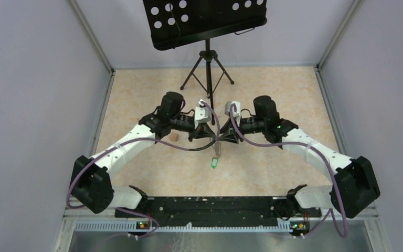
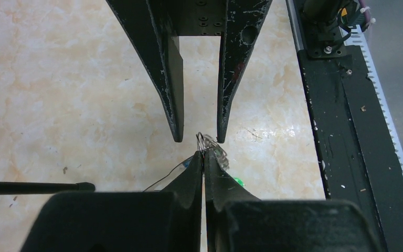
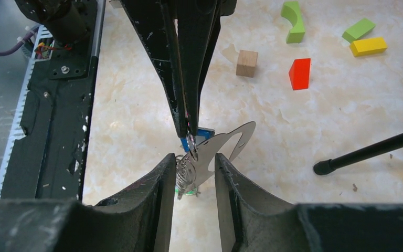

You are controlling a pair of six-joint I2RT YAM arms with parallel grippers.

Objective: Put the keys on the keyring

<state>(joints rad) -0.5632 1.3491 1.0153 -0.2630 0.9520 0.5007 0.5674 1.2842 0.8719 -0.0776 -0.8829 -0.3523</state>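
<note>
We hold the keyring [image 2: 208, 142] pinched tight in our left tool [image 2: 203, 153], above the desk [image 1: 273, 173]. Our right tool [image 3: 194, 156] stands part-open around it, with a silver key [image 3: 224, 146] and green tag [image 1: 214, 163] dangling.

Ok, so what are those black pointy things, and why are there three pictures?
It's a robot with two arms bolted to a table. One picture looks down from above. The other two come from a small camera on each wrist, so each shows its own gripper at the bottom and the other gripper opposite. The pointy things are gripper fingers. The left gripper is shut, pinching a thin metal ring. With the ring are a flat silver piece that looks like a key, a blue tag and a green tag. The right gripper is open, its fingers either side of that bunch. On the table lie coloured blocks, a wooden cube and a black stand.
</note>
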